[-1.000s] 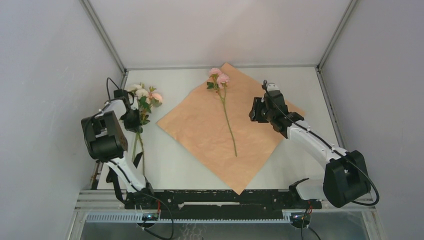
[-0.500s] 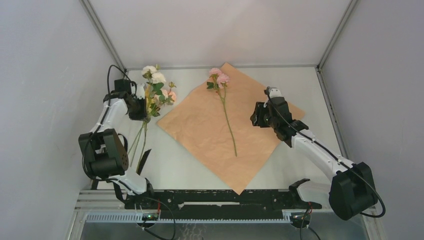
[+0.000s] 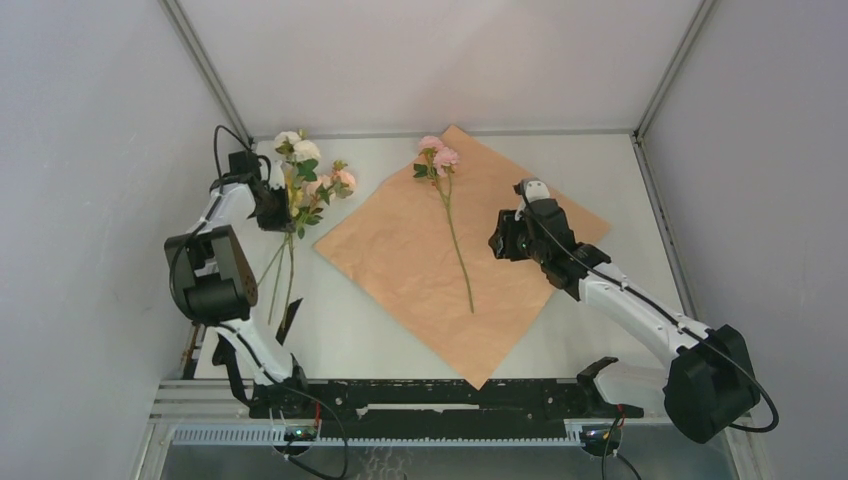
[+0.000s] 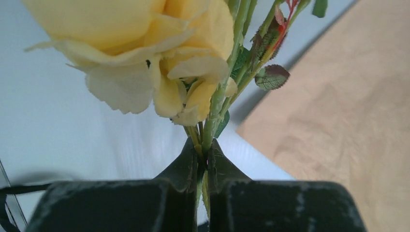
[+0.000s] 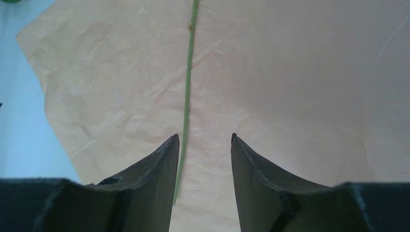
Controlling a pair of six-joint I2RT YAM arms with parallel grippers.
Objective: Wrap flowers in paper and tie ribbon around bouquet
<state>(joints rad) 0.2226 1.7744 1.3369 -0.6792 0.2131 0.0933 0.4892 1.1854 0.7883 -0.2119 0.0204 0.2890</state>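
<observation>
The paper (image 3: pixel 520 185) lies flat, peach face up, in the middle of the table. One pink flower (image 3: pixel 438 155) rests on it, its stem (image 3: pixel 458 245) running toward me. My left gripper (image 3: pixel 272 213) is shut on the stems of a bunch of flowers (image 3: pixel 305 170), held over the table left of the paper. In the left wrist view the fingertips (image 4: pixel 215 157) pinch green stems under a yellow bloom (image 4: pixel 145 43). My right gripper (image 3: pixel 503 238) hangs open over the paper, just right of the lying stem (image 5: pixel 187 96). No wrapped bouquet is in view. A short black strip (image 3: pixel 290 320), perhaps the ribbon, lies by the held stems' lower ends.
Grey walls close in the white table (image 3: pixel 600 160) on three sides. The paper's near corner (image 3: pixel 480 380) reaches the black rail (image 3: pixel 430 395) at the arms' bases. A thin black line (image 4: pixel 19 188) crosses the lower left of the left wrist view.
My left gripper carried the bunch up and toward the back of the table. My right gripper shifted slightly toward me.
</observation>
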